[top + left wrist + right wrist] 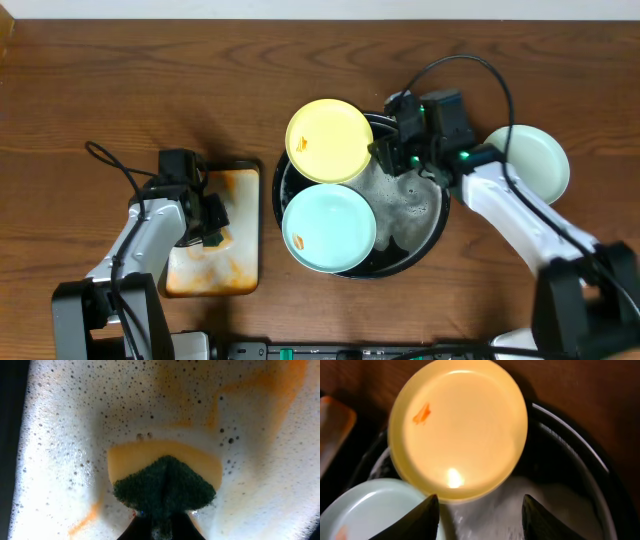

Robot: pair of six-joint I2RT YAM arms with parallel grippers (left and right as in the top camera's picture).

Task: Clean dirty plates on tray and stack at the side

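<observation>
Where the small rectangular orange-stained tray (215, 262) lies at the left of the wood-grain worktop (100, 80), the left claw (212, 226) is down on it, clamped on a dark green sponge (165, 485). The left wrist view shows the sponge pressed into white foam streaked with orange.

Right of that, in the middle, is the round black tray (441, 215), with soap foam (410, 200) across its bare right half. The pale yellow plate (329, 140) lies over the tray's far left rim and carries a small orange smear (422, 414) on its left side. Its near edge meets the light blue plate (328, 228), which lies inside the tray at its near left and has a faint orange mark by its left rim.

The right claw (480, 515) hangs over the foam just beside the yellow plate's right edge. Its two fingers (420, 520) are spread apart with nothing between them.

Furthest right, the whitish mint plate (527, 162) sits on the bare worktop just beyond the tray, partly hidden by the right arm.
</observation>
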